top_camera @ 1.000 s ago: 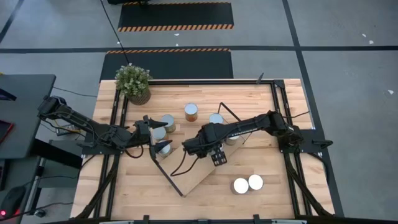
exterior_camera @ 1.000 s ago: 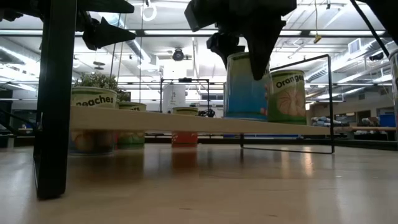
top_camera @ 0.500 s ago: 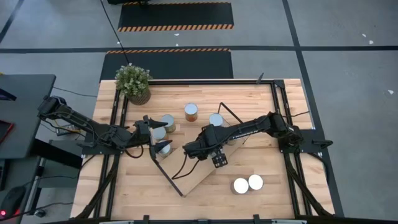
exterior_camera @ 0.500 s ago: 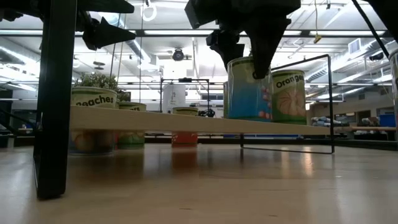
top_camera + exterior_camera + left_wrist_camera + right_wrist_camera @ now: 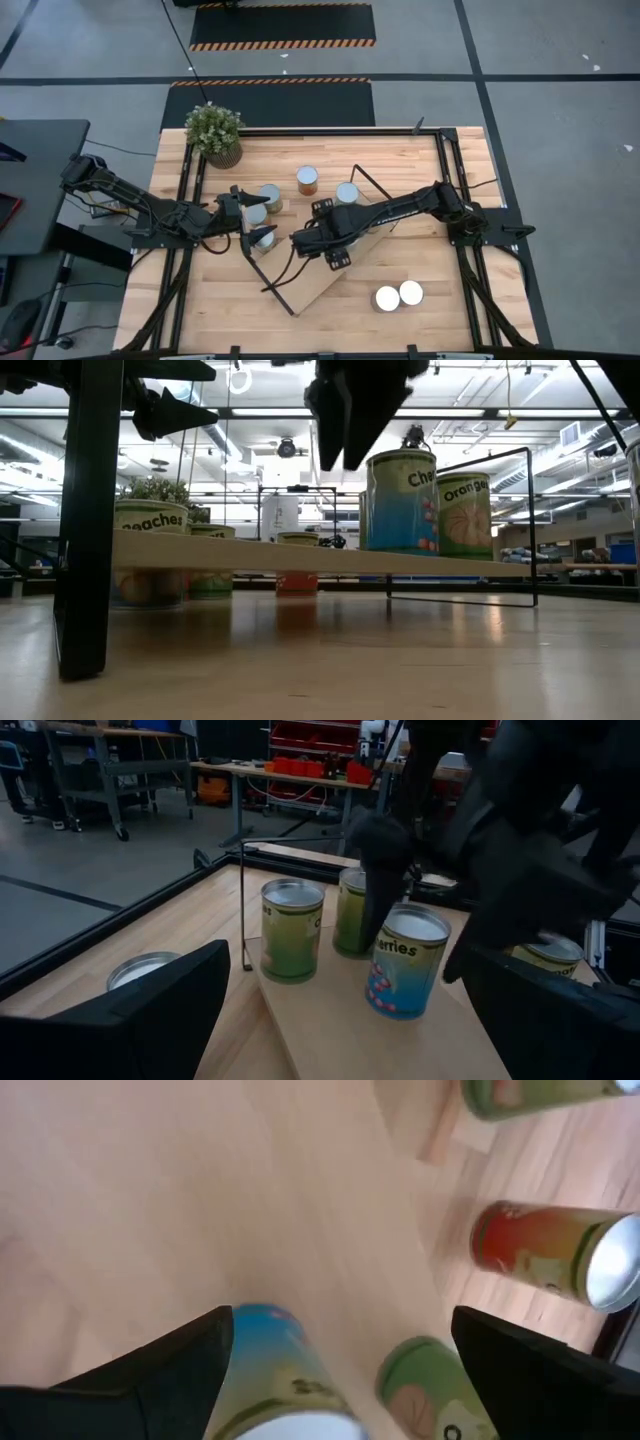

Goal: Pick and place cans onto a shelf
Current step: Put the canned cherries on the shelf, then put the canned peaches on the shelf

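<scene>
The shelf is a light-wood board with black wire ends, lying slantwise at the table's middle. A blue-labelled can stands upright on its base on the board, and an orange-print can stands beside it. The left wrist view shows the blue can and two green-labelled cans on the board. My right gripper is open and empty. It is above the blue can's top and toward the table's left of it, also in the right wrist view. My left gripper is open and empty, raised at the shelf's left end.
Loose cans stand on the table: an orange one at the far middle, three at my left gripper, and two silver-topped ones at the near right. A potted plant stands at the far left corner.
My right gripper has let go of the blue can. It has gone up and toward the table's left, clear of the can. The can stays upright on the shelf. My left arm has kept still.
</scene>
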`<action>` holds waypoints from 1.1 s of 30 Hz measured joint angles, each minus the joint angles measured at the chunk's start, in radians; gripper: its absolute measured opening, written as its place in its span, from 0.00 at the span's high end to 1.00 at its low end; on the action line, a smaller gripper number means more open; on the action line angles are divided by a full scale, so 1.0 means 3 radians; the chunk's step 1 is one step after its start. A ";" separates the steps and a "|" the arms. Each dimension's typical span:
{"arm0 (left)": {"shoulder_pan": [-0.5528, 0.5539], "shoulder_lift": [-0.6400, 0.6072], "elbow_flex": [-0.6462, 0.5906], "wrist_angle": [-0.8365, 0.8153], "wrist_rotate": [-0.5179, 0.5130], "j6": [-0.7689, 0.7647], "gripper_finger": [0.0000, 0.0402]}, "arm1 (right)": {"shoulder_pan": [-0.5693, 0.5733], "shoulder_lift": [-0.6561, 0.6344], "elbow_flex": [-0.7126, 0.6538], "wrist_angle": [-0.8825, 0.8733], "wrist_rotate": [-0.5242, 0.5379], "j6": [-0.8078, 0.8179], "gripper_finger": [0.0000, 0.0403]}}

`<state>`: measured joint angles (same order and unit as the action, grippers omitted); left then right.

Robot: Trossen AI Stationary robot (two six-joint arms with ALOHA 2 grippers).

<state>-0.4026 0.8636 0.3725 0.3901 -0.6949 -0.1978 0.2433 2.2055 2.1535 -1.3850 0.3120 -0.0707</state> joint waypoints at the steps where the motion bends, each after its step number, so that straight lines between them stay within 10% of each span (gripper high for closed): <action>1: 0.0000 0.0001 0.0000 0.0000 0.0000 0.0000 0.00 | -0.0004 0.0007 -0.0028 -0.0016 0.0010 -0.0001 0.05; 17: 0.0000 0.0000 0.0000 -0.0010 0.0000 0.0005 0.00 | -0.0061 0.0009 -0.0103 -0.0508 0.0295 0.0087 0.07; 33: -0.0307 -0.0551 -0.0209 -0.0129 -0.0409 0.0539 0.00 | -0.0812 -0.0109 -0.0061 0.0677 -0.0172 -0.0671 0.07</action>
<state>-0.4949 0.6981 0.3099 0.3514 -0.8176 -0.0360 -0.0004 2.1729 2.1353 -1.1819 0.2605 -0.2719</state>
